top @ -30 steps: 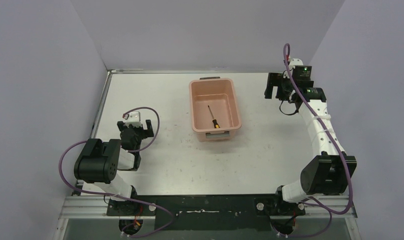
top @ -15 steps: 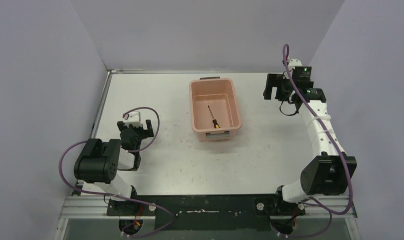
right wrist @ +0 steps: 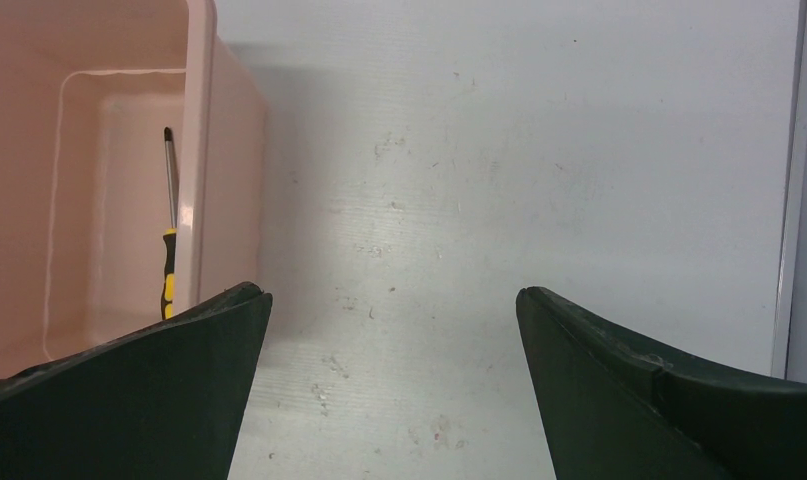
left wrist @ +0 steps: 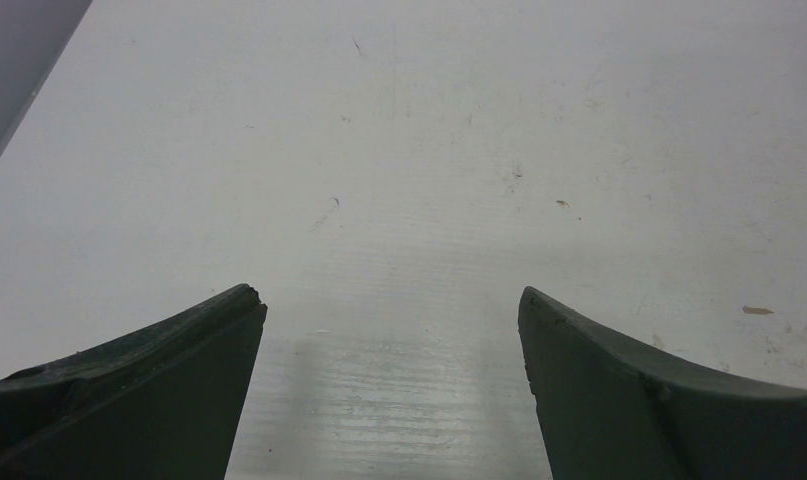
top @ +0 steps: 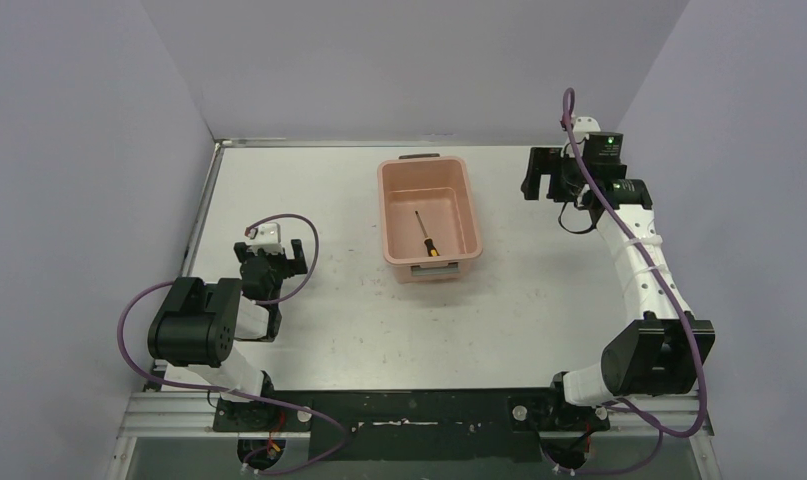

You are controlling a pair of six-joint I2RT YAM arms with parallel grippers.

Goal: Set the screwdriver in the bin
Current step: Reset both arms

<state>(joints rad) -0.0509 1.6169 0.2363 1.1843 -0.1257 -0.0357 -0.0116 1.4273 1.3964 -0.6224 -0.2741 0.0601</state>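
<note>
The screwdriver (top: 425, 234) lies on the floor of the salmon-pink bin (top: 388, 205), handle toward the near end. The right wrist view also shows the screwdriver (right wrist: 167, 255) inside the bin (right wrist: 201, 150) at its left edge. My right gripper (top: 544, 174) hangs open to the right of the bin, over bare table, nothing between its fingers (right wrist: 159, 390). Over by the table's left side, my left gripper (top: 271, 262) is open too, and its wrist view (left wrist: 389, 310) shows only bare tabletop between the fingers.
Grey handle clips sit at the bin's short ends (top: 420, 157). A metal rail (right wrist: 791, 180) edges the table on the right. Purple cables (top: 299, 250) loop off both arms. Grey walls enclose the table on three sides.
The right arm has shifted slightly down and to the left, with its gripper still open. The left arm, the bin and the screwdriver have not moved.
</note>
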